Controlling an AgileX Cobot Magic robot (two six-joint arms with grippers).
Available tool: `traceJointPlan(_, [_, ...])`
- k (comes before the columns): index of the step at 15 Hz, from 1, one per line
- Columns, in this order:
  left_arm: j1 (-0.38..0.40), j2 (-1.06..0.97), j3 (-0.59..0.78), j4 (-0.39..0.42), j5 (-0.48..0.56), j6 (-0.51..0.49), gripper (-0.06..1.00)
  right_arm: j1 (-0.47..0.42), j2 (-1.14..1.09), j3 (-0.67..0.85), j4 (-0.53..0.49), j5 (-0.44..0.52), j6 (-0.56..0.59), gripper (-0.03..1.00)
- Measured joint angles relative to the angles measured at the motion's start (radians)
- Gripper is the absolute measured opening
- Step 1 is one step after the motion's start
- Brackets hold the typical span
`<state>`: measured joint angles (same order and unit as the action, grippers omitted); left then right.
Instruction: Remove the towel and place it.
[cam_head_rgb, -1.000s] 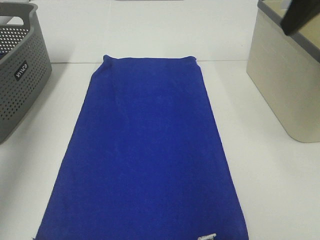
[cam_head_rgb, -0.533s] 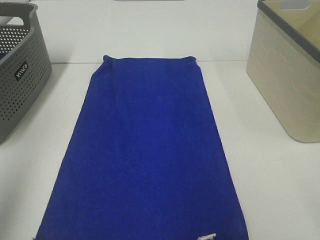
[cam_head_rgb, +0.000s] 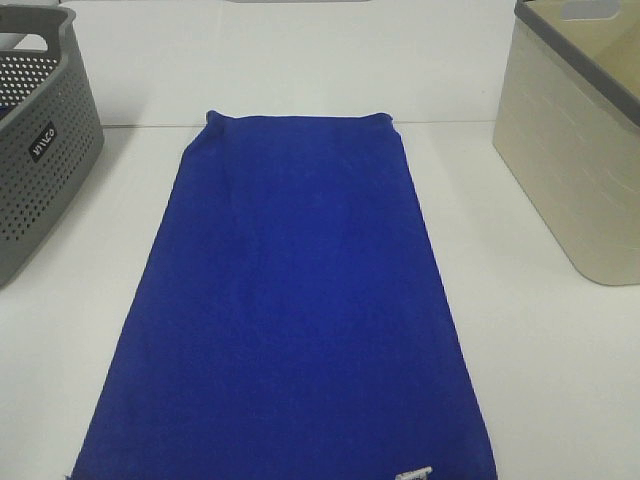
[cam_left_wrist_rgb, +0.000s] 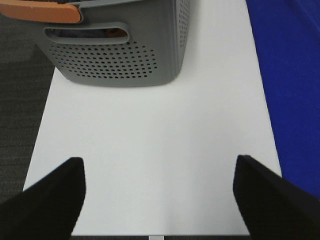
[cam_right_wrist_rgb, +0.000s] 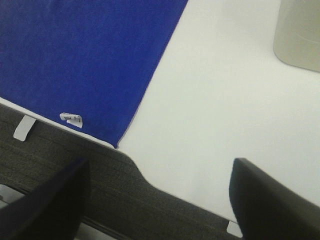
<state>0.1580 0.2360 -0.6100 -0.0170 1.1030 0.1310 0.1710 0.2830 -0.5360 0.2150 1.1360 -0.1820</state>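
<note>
The towel (cam_head_rgb: 295, 310), a deep royal-blue rectangle, lies flat down the middle of the white table (cam_head_rgb: 540, 350), with a small white tag (cam_head_rgb: 413, 474) at its near short edge. In the exterior high view neither gripper shows. My left gripper (cam_left_wrist_rgb: 159, 200) hangs open over bare table between the towel's long edge (cam_left_wrist_rgb: 295, 90) and the table's side edge, holding nothing. My right gripper (cam_right_wrist_rgb: 160, 200) is open too, above the table's front edge, beside the towel's near corner (cam_right_wrist_rgb: 90, 65) and its tag (cam_right_wrist_rgb: 71, 118).
A grey perforated basket (cam_head_rgb: 35, 140) stands at the far left; the left wrist view shows the basket (cam_left_wrist_rgb: 120, 45) with something orange (cam_left_wrist_rgb: 42, 11) along its rim. A beige bin (cam_head_rgb: 575, 140) stands at the far right, its corner (cam_right_wrist_rgb: 297, 35) in the right wrist view. Dark floor (cam_right_wrist_rgb: 75, 160) lies beyond the table edge.
A dark arm part that crossed the top right corner over the beige bin one second ago has left the exterior view. The towel lies unchanged.
</note>
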Motion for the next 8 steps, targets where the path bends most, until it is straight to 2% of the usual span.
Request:
traceJointPlan(4, [0.000, -0.218, 0.079, 0.001, -0.001, 0.000, 0.77, 0.000, -0.202, 0.065, -0.002, -0.025, -0.042, 0.75])
traceJointPlan(8, [0.000, -0.241, 0.090, -0.016, -0.021, 0.034, 0.77, 0.000, -0.287, 0.065, -0.002, -0.029, -0.046, 0.75])
